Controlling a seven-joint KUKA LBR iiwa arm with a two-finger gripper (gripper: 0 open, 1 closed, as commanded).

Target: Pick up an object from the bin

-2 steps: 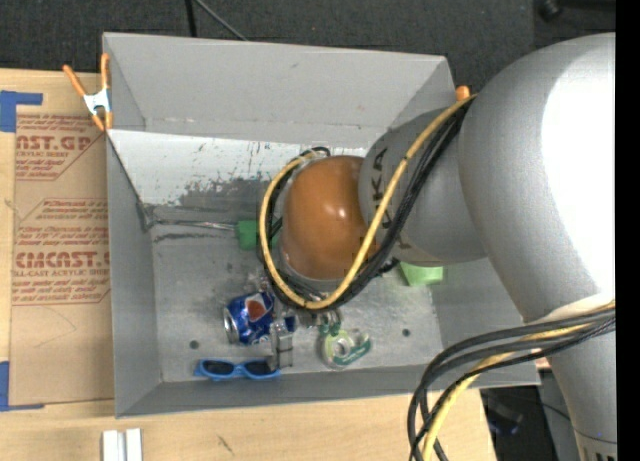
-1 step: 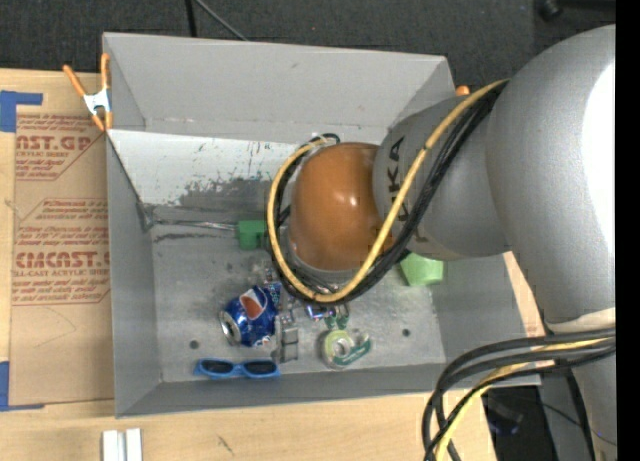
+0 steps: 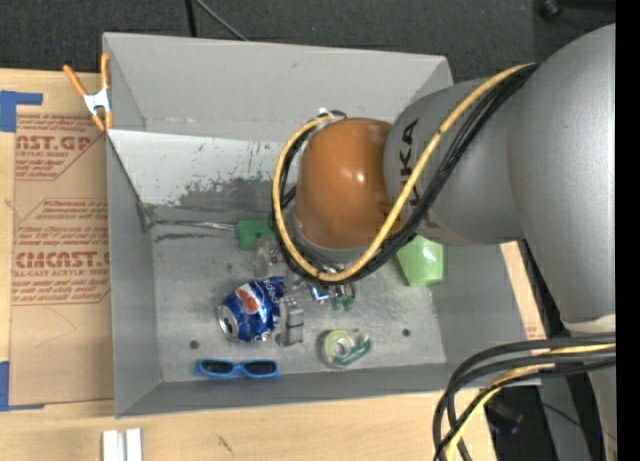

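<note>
My gripper (image 3: 296, 321) reaches down under the arm's wrist into the middle of the bin, right beside a crushed blue, red and white soda can (image 3: 249, 312). The can lies just left of it, touching or nearly so. A small round greenish-white thing (image 3: 343, 346) rests on the floor just to the gripper's lower right. A dark green piece (image 3: 251, 234) sits up and to the left, partly hidden by the wrist. Nothing shows as held.
Blue sunglasses (image 3: 237, 369) lie along the bin's front wall. A light green block (image 3: 421, 262) sits at the right, half under the arm. The arm with its orange cover and cables hides the bin's centre right. Bare floor lies at the left.
</note>
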